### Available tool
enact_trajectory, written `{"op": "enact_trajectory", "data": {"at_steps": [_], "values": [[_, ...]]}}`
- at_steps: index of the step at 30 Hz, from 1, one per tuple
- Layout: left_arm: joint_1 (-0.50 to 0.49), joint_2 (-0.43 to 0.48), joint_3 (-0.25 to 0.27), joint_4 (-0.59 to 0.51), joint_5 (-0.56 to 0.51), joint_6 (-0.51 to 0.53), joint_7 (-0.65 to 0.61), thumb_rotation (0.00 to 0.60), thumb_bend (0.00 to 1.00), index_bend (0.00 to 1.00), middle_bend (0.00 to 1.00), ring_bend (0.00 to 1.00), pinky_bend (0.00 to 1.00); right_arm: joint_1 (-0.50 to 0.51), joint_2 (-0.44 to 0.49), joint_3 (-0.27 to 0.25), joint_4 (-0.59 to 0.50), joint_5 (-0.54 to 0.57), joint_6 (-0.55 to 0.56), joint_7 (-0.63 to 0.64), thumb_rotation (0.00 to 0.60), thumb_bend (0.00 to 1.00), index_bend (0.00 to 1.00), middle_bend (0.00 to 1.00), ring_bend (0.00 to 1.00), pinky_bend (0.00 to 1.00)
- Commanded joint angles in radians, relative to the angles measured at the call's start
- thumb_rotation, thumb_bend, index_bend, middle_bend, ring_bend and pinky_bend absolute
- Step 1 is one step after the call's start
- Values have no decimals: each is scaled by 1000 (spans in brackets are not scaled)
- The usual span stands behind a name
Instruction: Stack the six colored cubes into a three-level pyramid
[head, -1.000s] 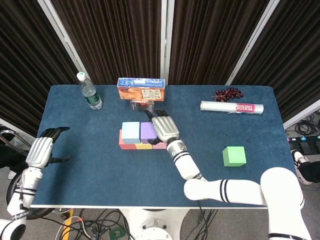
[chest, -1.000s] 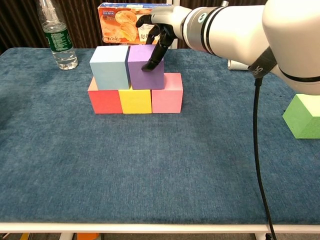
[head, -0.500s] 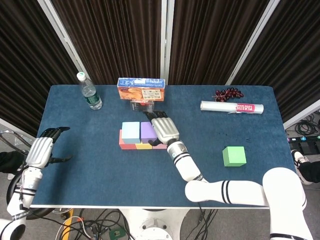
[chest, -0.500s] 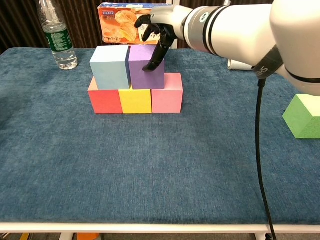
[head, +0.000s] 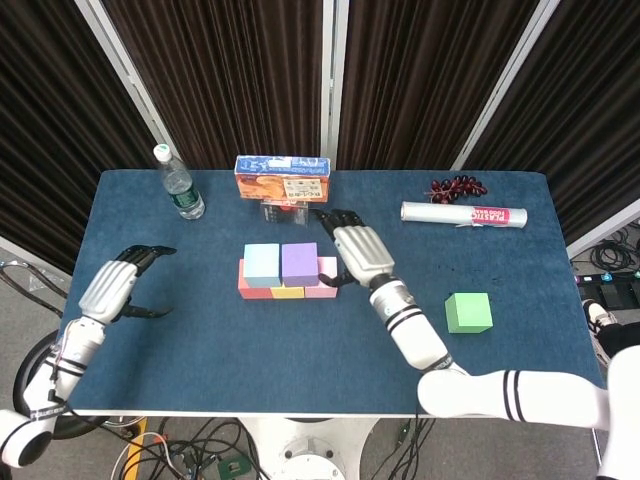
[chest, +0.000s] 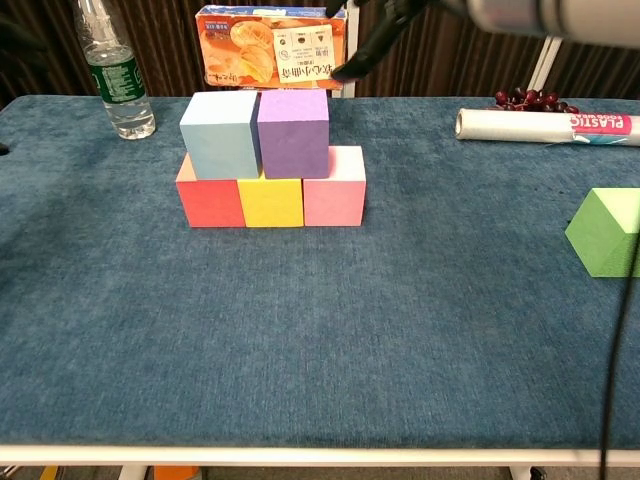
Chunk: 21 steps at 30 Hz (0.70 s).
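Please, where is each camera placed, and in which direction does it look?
Head view: sits high, looks down on the table; shows the left hand and right hand.
Chest view: sits low at the table's near edge, looks across it; shows the right hand's fingers and forearm, and a bit of the left hand's fingertips.
Both views show the cube stack, purple cube, and the lone green cube.

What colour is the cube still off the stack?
Green; clearest in the chest view.

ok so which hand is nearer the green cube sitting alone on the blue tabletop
Right. The right hand hangs open beside the stacked cubes, mid-table, with bare cloth between it and the green cube. The left hand hovers open at the table's opposite edge, much farther away.
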Motion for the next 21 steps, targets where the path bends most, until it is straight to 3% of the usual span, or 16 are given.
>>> {"op": "enact_trajectory", "data": {"at_steps": [1, 10, 14, 21], "values": [[-37, -10, 8, 11, 31, -32, -22, 600, 73, 187, 279, 212, 164, -54, 70, 0, -45, -43, -22, 64, 600, 147, 0, 144, 0, 0], [-103, -63, 49, 55, 67, -109, 23, 600, 73, 228, 295, 211, 163, -105, 136, -16, -57, -99, -43, 137, 600, 147, 0, 154, 0, 0], [-120, -96, 61, 77, 72, -118, 8, 600, 75, 228, 248, 164, 160, -112, 139, -32, -51, -111, -50, 147, 600, 147, 0, 155, 0, 0], [-133, -135, 68, 125, 67, -107, -43, 600, 77, 216, 230, 124, 160, -108, 147, -57, -47, -69, -129, 180, 600, 147, 0, 163, 0, 0]]}}
